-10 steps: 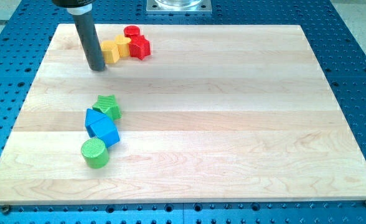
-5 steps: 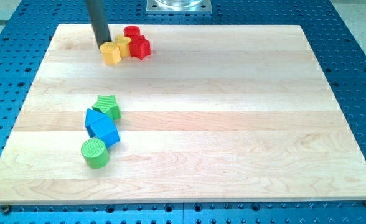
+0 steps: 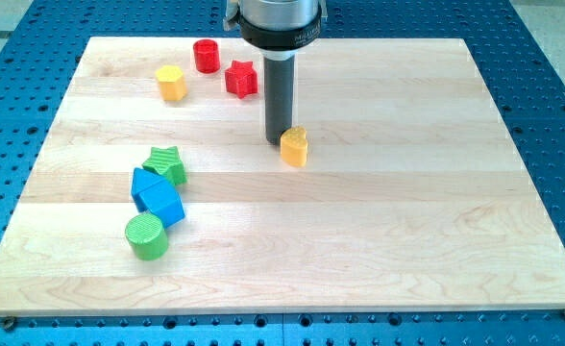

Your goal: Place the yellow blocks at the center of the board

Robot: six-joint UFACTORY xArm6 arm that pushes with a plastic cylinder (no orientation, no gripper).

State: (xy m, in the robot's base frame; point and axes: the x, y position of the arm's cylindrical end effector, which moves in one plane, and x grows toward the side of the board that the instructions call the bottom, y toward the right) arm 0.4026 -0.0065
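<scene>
There is just one camera view, and it looks down on a wooden worktop [image 3: 359, 240] that sits on a blue base with lots of little holes [image 3: 552, 58]. My arm has no claw, so nothing is being held; it ends in a dark rod that comes down from the top edge. My tip [image 3: 279, 143] rests on the wood near the middle, a little toward the top edge. Just to the view's right of my tip, touching it or almost touching it, is a yellow block [image 3: 295, 146] with a rounded top; I cannot tell its exact shape. That block is close to the middle of the worktop. The other yellow block [image 3: 171, 84] looks six-sided and is far from the middle, up near the top left corner. Near it by the top edge is a red round block [image 3: 206, 55], and a red star block [image 3: 241, 79] sits just to the view's right of that. On the left side, closer to the bottom edge, a green star block [image 3: 166, 164] touches a blue block [image 3: 156, 195] with slanted sides. A green round block [image 3: 147, 236] sits right below the blue one.
</scene>
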